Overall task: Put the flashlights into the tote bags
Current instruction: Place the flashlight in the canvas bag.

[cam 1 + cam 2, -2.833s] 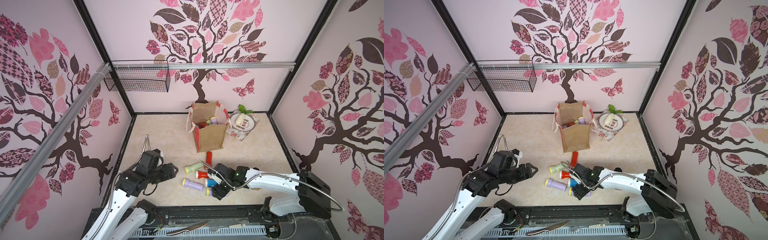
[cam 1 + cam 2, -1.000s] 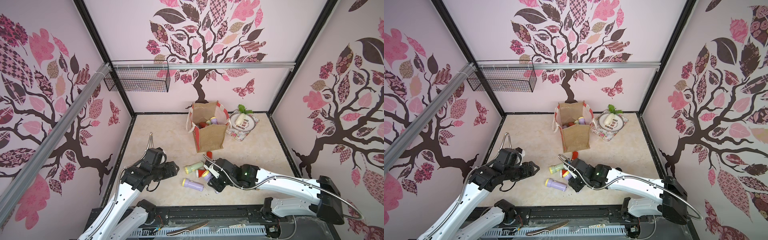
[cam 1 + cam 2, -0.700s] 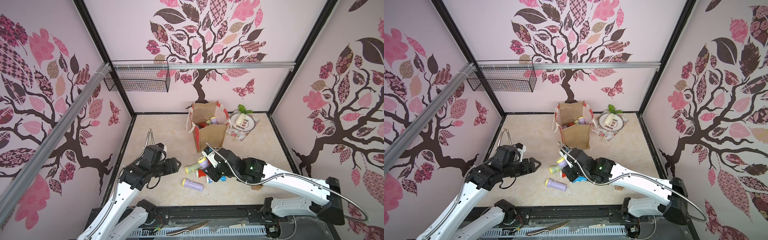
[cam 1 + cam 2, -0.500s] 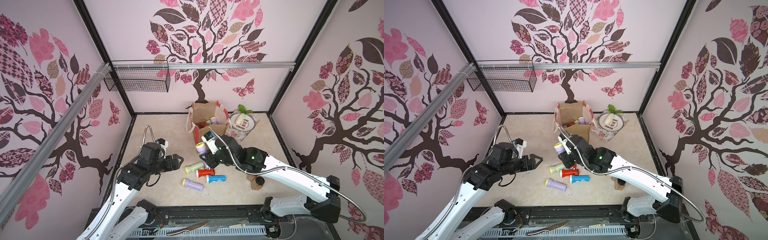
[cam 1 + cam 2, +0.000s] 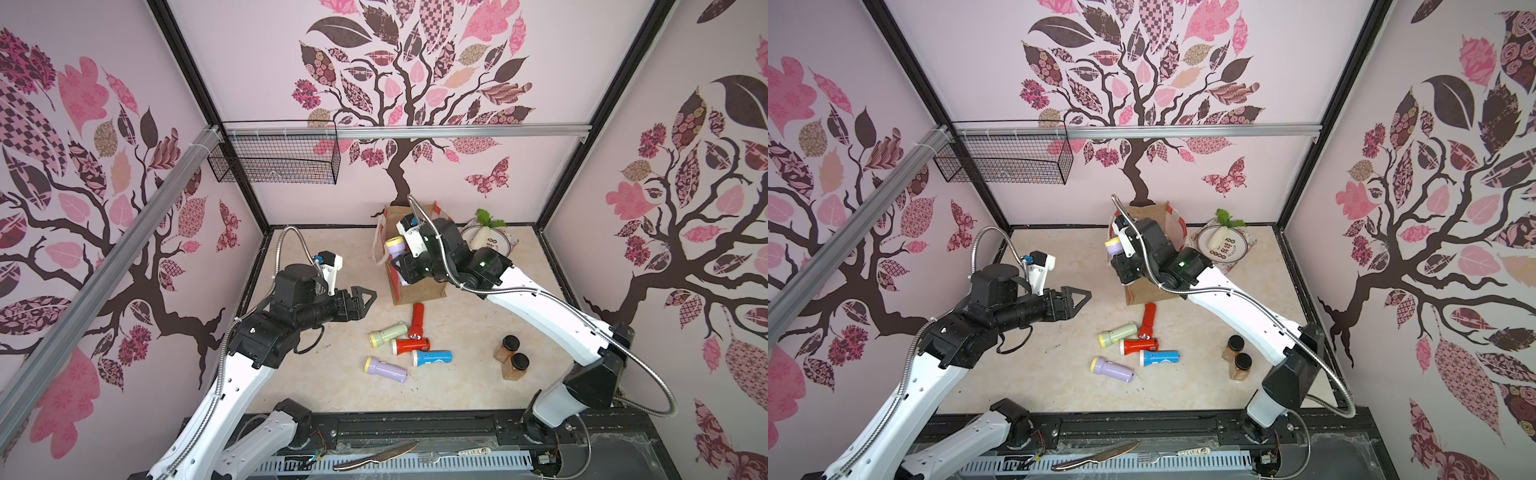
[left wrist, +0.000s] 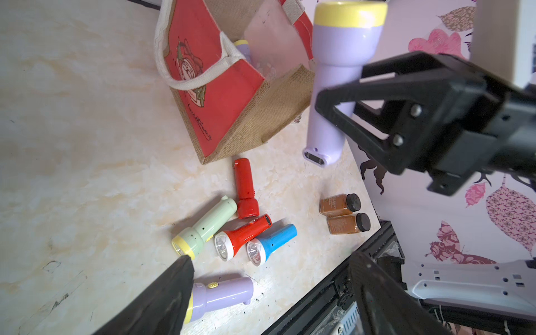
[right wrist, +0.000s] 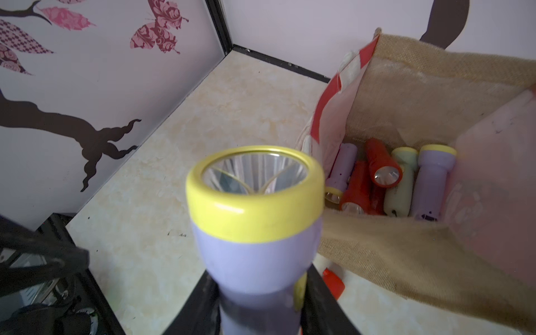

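The right pincer [image 6: 333, 113] is clamped on the slim barrel of a lilac flashlight [image 6: 339, 58], held head-up just beside the tote bag [image 5: 417, 291] mouth. The left pincer [image 5: 362, 300] hangs spread and empty. The smooth, stiff plastic looks light and probably slippery, so the narrow barrel below the flared head seems the best place to hold it.

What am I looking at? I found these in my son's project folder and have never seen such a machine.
Two robot arms stand at a table in a papered booth. Two pictures look down from overhead; the other two come from small cameras on the arms' wrists. The right gripper is shut on a lilac flashlight, raised near the open top of a burlap bag with several flashlights inside. The left gripper is open and empty. On the table are five loose flashlights, two brown jars and a plate with a radish.
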`<action>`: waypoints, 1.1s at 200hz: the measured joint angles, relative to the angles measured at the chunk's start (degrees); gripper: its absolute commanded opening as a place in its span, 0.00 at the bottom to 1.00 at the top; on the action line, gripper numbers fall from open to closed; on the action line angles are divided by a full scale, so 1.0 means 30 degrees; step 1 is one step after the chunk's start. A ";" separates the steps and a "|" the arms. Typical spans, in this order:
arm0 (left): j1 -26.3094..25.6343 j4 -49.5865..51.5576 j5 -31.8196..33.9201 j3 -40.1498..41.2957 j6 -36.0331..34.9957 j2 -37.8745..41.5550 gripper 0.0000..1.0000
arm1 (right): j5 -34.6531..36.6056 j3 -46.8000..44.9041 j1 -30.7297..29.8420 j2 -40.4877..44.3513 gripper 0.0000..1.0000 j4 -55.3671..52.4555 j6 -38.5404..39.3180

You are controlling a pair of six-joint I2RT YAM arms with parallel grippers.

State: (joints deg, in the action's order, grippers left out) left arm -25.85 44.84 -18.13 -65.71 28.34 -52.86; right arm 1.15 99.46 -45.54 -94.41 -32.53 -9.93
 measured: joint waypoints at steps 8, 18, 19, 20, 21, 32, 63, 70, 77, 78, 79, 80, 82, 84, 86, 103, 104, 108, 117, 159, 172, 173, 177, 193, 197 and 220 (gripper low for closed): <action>0.0000 0.0007 -0.0007 -0.0291 -0.0058 -0.0255 0.87 | -0.0117 0.0670 0.0189 -0.0554 0.00 0.0066 0.0248; 0.0000 0.0022 -0.0015 -0.0612 -0.0117 -0.0605 0.87 | -0.0270 0.1443 0.0437 -0.1224 0.00 0.0189 0.0481; 0.0000 0.0015 -0.0015 -0.0627 -0.0117 -0.0634 0.87 | -0.0313 0.1559 0.0488 -0.1333 0.00 0.0189 0.0495; 0.0000 0.0015 -0.0015 -0.0648 -0.0124 -0.0656 0.87 | -0.0335 0.1617 0.0510 -0.1377 0.00 0.0189 0.0510; 0.0000 0.0022 -0.0015 -0.0685 -0.0131 -0.0692 0.87 | -0.0350 0.1756 0.0554 -0.1464 0.00 0.0197 0.0532; 0.0000 0.0080 -0.0007 -0.0940 -0.0138 -0.1013 0.87 | -0.0641 0.2834 0.0940 -0.2353 0.00 0.0211 0.0750; 0.0000 0.0277 0.0029 -0.1399 -0.0175 -0.1596 0.87 | -0.1253 0.6535 0.1821 -0.5107 0.00 0.0058 0.1209; 0.0000 0.0335 0.0087 -0.1435 -0.0182 -0.1632 0.87 | -0.1348 0.7548 0.2047 -0.5821 0.00 -0.0146 0.1253; 0.0000 0.0401 0.0146 -0.1457 -0.0182 -0.1632 0.87 | -0.1399 0.8655 0.2266 -0.6579 0.00 -0.0379 0.1311; 0.0000 0.0415 0.0168 -0.1457 -0.0182 -0.1632 0.87 | -0.1413 0.8779 0.2288 -0.6674 0.00 -0.0423 0.1319; 0.0000 0.0415 0.0175 -0.1457 -0.0182 -0.1625 0.87 | -0.1421 0.8910 0.2310 -0.6761 0.00 -0.0466 0.1319; 0.0000 0.0430 0.0197 -0.1464 -0.0182 -0.1625 0.87 | -0.1428 0.9158 0.2361 -0.6914 0.00 -0.0525 0.1319; 0.0000 0.0452 0.0204 -0.1472 -0.0182 -0.1625 0.87 | -0.1435 0.9479 0.2419 -0.7104 0.00 -0.0619 0.1341; 0.0000 0.0481 0.0240 -0.1479 -0.0182 -0.1617 0.87 | -0.1435 0.9799 0.2484 -0.7344 0.00 -0.0678 0.1341; 0.0000 0.0517 0.0270 -0.1486 -0.0182 -0.1610 0.87 | -0.1457 1.0171 0.2543 -0.7592 0.00 -0.0801 0.1333; 0.0000 0.0692 0.0495 -0.1523 -0.0182 -0.1559 0.87 | -0.1435 1.2968 0.3002 -0.9391 0.00 -0.1603 0.1384; 0.0000 0.0699 0.0503 -0.1523 -0.0182 -0.1552 0.87 | -0.1443 1.3078 0.3016 -0.9471 0.00 -0.1625 0.1392; 0.0000 0.0743 0.0546 -0.1523 -0.0182 -0.1530 0.87 | -0.1450 1.3690 0.3140 -0.9872 0.00 -0.1821 0.1399; 0.0000 0.0845 0.0692 -0.1530 -0.0189 -0.1472 0.88 | -0.1443 1.4506 0.3351 -1.0506 0.00 -0.2047 0.1362; 0.0000 0.1304 0.1188 -0.1530 -0.0255 -0.1304 0.88 | -0.1326 1.4447 0.4284 -1.1642 0.00 -0.2645 0.1246; 0.0000 0.1355 0.1304 -0.1530 -0.0262 -0.1290 0.88 | -0.1275 1.4338 0.4510 -1.1905 0.00 -0.2769 0.1202; 0.0000 0.1362 0.1304 -0.1530 -0.0262 -0.1290 0.88 | -0.1268 1.4338 0.4532 -1.1934 0.00 -0.2776 0.1195; 0.0000 0.1377 0.1319 -0.1530 -0.0262 -0.1282 0.88 | -0.1231 1.4324 0.4597 -1.2014 0.00 -0.2805 0.1180; 0.0000 0.1399 0.1384 -0.1530 -0.0262 -0.1282 0.88 | -0.1071 1.4324 0.4758 -1.2393 0.00 -0.2812 0.1180; 0.0000 0.1399 0.1384 -0.1530 -0.0262 -0.1282 0.88 | -0.1005 1.4324 0.4779 -1.2473 0.00 -0.2805 0.1180; 0.0000 0.1399 0.1450 -0.1530 -0.0262 -0.1282 0.88 | -0.0867 1.4324 0.4852 -1.3114 0.00 -0.2827 0.1158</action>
State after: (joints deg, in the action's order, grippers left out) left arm -25.85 49.04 -13.78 -70.30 27.55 -56.71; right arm -1.45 142.43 -30.98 -133.75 -41.01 -6.46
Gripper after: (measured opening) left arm 0.878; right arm 0.405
